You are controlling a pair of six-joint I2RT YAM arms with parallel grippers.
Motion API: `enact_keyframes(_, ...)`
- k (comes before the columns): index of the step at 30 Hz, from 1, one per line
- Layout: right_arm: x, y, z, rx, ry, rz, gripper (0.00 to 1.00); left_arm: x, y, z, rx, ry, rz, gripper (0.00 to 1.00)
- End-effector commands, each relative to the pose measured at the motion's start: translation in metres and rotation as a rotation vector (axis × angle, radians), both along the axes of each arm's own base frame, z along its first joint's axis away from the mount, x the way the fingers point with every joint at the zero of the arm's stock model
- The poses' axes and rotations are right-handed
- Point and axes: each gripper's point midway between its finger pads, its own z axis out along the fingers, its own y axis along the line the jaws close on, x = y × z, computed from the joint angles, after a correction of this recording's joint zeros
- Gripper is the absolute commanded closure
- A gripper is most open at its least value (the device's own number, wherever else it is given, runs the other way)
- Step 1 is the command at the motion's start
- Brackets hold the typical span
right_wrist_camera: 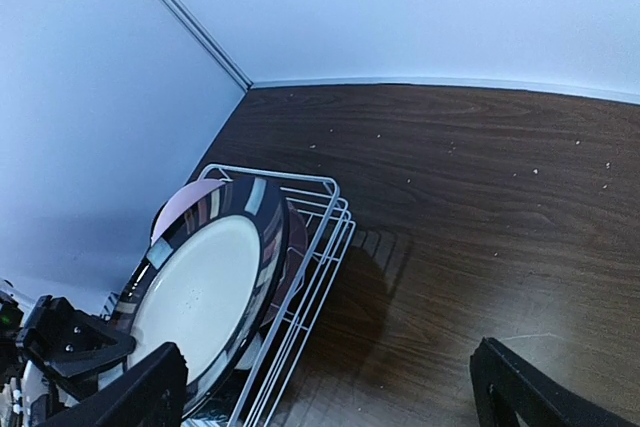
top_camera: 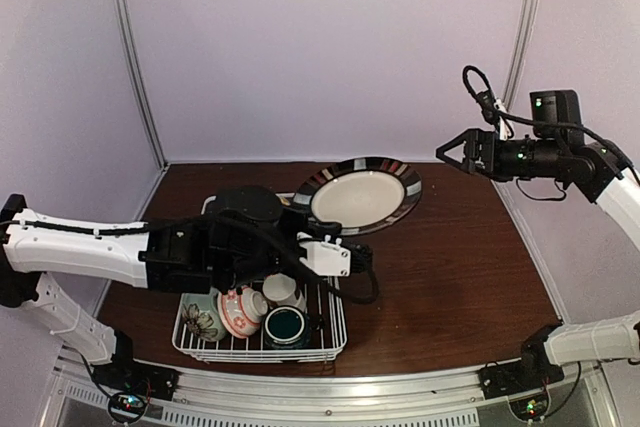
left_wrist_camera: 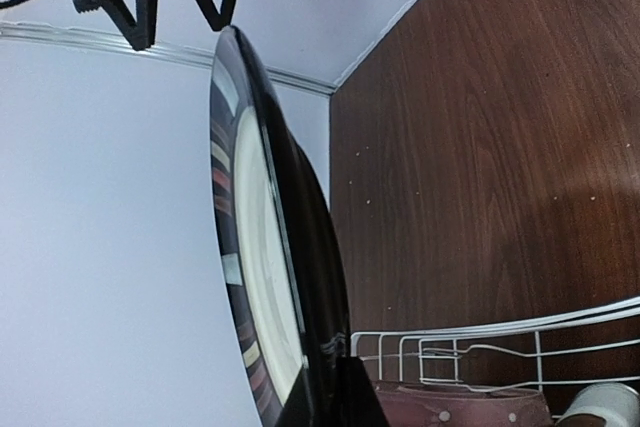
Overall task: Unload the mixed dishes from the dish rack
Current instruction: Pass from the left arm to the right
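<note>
A dark wood table (top_camera: 470, 277) boxed in by pale lilac walls is your workspace. The dish rack (top_camera: 335, 332) sits at about 7 o'clock of the tabletop in the top view.

Your left gripper (top_camera: 348, 243) is clamped tight on the lower rim of the black-rimmed plate (top_camera: 362, 195), holding it in the air above the rack's far end. Your right gripper (top_camera: 443, 154) is spread wide and holds nothing. It hangs high at 2 o'clock with its tips aimed at the plate.

The relation to watch, if this is a handover: the plate lies at roughly 8 o'clock from the right gripper, near but apart. Its broad span runs about 9 to 3, so the rim end at 3 o'clock is the nearest bite.

The left wrist view shows the plate (left_wrist_camera: 262, 277) edge-on and nearly upright, with the right gripper (left_wrist_camera: 180, 32) just past its top rim. That view flattens the depth, and only the top view shows the gap. The right wrist view gives you the plate (right_wrist_camera: 205, 292) face-on, with a pink plate (right_wrist_camera: 185, 197) behind it in the rack (right_wrist_camera: 330, 247).

Floral bowls (top_camera: 243, 309), a white cup (top_camera: 282, 289) and a teal mug (top_camera: 287, 327) wait in the rack's near half.
</note>
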Motion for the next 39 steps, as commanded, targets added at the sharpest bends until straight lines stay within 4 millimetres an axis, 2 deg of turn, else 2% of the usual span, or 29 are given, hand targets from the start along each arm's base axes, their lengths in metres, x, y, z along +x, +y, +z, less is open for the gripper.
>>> enact_keyframes(1, -0.009, 0.021, -0.016, 0.113, 0.12, 0.073, 0.0, 0.008, 0.001, 0.08, -0.174, -0.287, 0.065, 1.0)
enact_keyframes(7, -0.012, 0.027, -0.022, 0.16, 0.186, 0.085, 0.0, 0.008, -0.002, 0.068, -0.107, -0.332, 0.065, 1.0)
enact_keyframes(11, -0.015, 0.032, -0.041, 0.163, 0.24, 0.095, 0.07, 0.006, -0.007, 0.058, -0.079, -0.329, 0.051, 1.0)
enact_keyframes(14, -0.018, 0.035, -0.051, 0.154, 0.264, 0.106, 0.17, 0.003, -0.01, 0.053, -0.057, -0.335, 0.038, 1.0)
enact_keyframes(23, -0.023, 0.054, -0.063, 0.181, 0.317, 0.171, 0.4, 0.003, -0.015, 0.042, -0.029, -0.337, 0.029, 1.0)
enact_keyframes(25, -0.024, 0.057, -0.069, 0.185, 0.34, 0.174, 0.47, 0.002, -0.016, 0.041, -0.026, -0.337, 0.027, 1.0)
enact_keyframes(29, -0.027, 0.06, -0.085, 0.181, 0.391, 0.176, 0.55, 0.002, -0.017, 0.04, -0.028, -0.337, 0.025, 1.0)
enact_keyframes(35, -0.029, 0.066, -0.088, 0.228, 0.424, 0.196, 0.71, 0.003, -0.018, 0.038, -0.028, -0.346, 0.027, 1.0)
enact_keyframes(37, -0.03, 0.07, -0.086, 0.255, 0.435, 0.212, 0.8, 0.004, -0.018, 0.038, -0.027, -0.353, 0.033, 1.0)
enact_keyframes(39, -0.031, 0.073, -0.084, 0.277, 0.446, 0.226, 0.92, 0.004, -0.019, 0.035, -0.022, -0.359, 0.036, 1.0)
